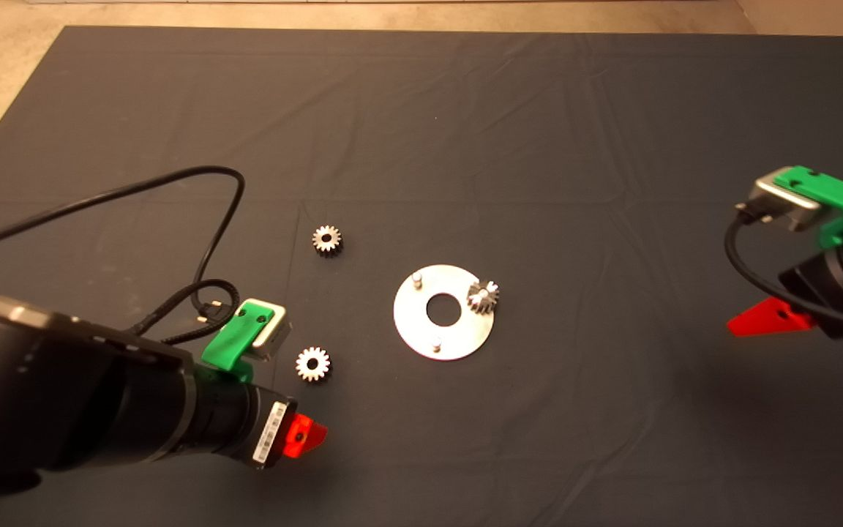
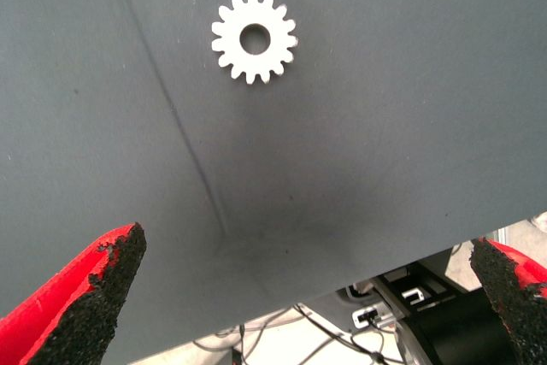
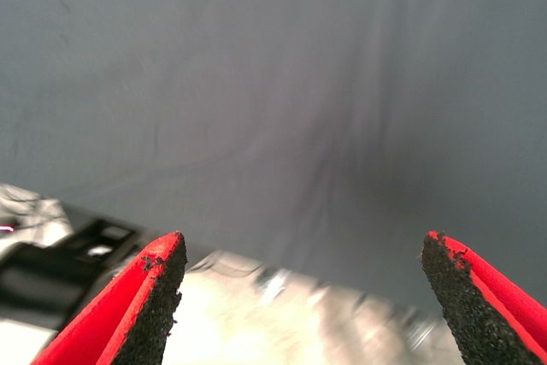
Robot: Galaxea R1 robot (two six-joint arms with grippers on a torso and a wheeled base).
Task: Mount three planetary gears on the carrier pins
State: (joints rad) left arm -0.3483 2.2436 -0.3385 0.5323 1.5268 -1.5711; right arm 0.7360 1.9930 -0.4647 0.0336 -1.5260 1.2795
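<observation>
The shiny round disc (image 1: pixel 410 322) lies mid-mat with two bare carrier pins (image 1: pixel 416 280) (image 1: pixel 436 344). One planetary gear (image 1: pixel 482 296) sits at the disc's right pin and looks tilted. Two more gears lie loose on the mat to the left, a far one (image 1: pixel 327 239) and a near one (image 1: pixel 312 364) (image 2: pixel 254 38). My left gripper (image 2: pixel 308 245) hovers open just short of the near gear, one red finger (image 1: pixel 303 435) showing in the head view. Out at the right edge my right gripper (image 3: pixel 303 245) is open and empty, one finger (image 1: pixel 769 318) showing.
A black cable (image 1: pixel 216 219) loops over the mat from the left arm, behind the near gear. The mat's near edge (image 2: pixel 342 279) shows with equipment beyond it. Creases run across the dark mat (image 1: pixel 538 146).
</observation>
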